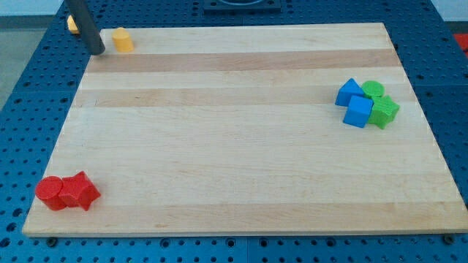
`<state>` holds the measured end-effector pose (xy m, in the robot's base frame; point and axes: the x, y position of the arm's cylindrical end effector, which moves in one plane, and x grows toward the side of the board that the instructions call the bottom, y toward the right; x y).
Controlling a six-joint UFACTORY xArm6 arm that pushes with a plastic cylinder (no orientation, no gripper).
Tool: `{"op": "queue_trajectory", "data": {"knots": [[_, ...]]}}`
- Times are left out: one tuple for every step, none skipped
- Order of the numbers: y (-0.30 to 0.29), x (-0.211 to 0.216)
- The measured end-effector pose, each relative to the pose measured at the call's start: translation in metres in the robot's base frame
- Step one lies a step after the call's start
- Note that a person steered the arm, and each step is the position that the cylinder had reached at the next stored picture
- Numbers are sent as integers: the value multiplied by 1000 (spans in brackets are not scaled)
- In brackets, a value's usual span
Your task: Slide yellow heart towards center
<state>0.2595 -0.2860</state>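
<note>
A yellow block (pixel 122 39) sits at the board's top left corner; its shape is hard to make out, it may be the heart. A second yellow block (pixel 71 23) lies further left, at or just off the board's edge, partly hidden behind the rod. My tip (pixel 98 52) rests on the board's left edge, just left of and slightly below the first yellow block, with a small gap between them. The rod slants up to the view's top left.
Two blue blocks (pixel 357 112) and two green blocks (pixel 383 111) cluster at the view's right. Two red blocks (pixel 67 192) touch each other at the bottom left corner. The wooden board (pixel 234 161) lies on a blue perforated table.
</note>
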Motion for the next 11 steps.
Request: {"op": "queue_trajectory", "data": {"knots": [[-18,-21],[-19,-35],[9,-51],[41,-45],[42,-11],[42,33],[48,64],[24,43],[9,5],[29,-23],[51,-9]]}}
